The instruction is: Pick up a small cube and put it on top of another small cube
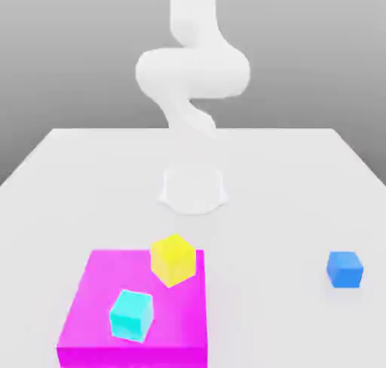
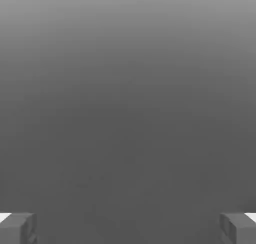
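Note:
A small blue cube (image 1: 345, 269) rests on the white table (image 1: 286, 200) at the exterior view's right, near the front. A yellow cube (image 1: 175, 259) sits at the back edge of a flat magenta block (image 1: 98, 299), and a cyan cube (image 1: 132, 314) stands on that block closer to the front. The white arm (image 1: 192, 69) rises from its base (image 1: 194, 189) behind the cubes, high above the table. In the hand view my gripper (image 2: 128, 228) is open: its two grey fingertips (image 2: 17, 228) stand wide apart with nothing between them, against plain grey background.
The magenta block fills the front of the table at the exterior view's left. Bare white tabletop lies between that block and the blue cube, and around the arm's round base.

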`<state>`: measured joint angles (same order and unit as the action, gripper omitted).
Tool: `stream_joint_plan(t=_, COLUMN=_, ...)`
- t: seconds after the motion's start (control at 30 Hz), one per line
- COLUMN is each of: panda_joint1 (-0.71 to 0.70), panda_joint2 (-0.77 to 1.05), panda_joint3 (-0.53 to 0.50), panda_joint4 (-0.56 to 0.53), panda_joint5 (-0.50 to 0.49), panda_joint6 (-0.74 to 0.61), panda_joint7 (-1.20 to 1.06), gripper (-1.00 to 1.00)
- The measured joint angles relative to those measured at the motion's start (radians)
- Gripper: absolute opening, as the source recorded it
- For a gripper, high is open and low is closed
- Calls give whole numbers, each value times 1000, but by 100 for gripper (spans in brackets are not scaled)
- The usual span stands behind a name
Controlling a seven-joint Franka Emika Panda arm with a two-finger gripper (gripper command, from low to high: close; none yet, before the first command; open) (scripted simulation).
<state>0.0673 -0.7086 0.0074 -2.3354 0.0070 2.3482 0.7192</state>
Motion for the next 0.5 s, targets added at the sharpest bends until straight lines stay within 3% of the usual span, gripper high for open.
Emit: stream_joint_plan(t=0.5, panda_joint1=342, panda_joint2=549, panda_joint3=124, panda_joint4=-214, panda_joint5=27, panda_joint6=293, panda_joint7=-478, gripper=0)
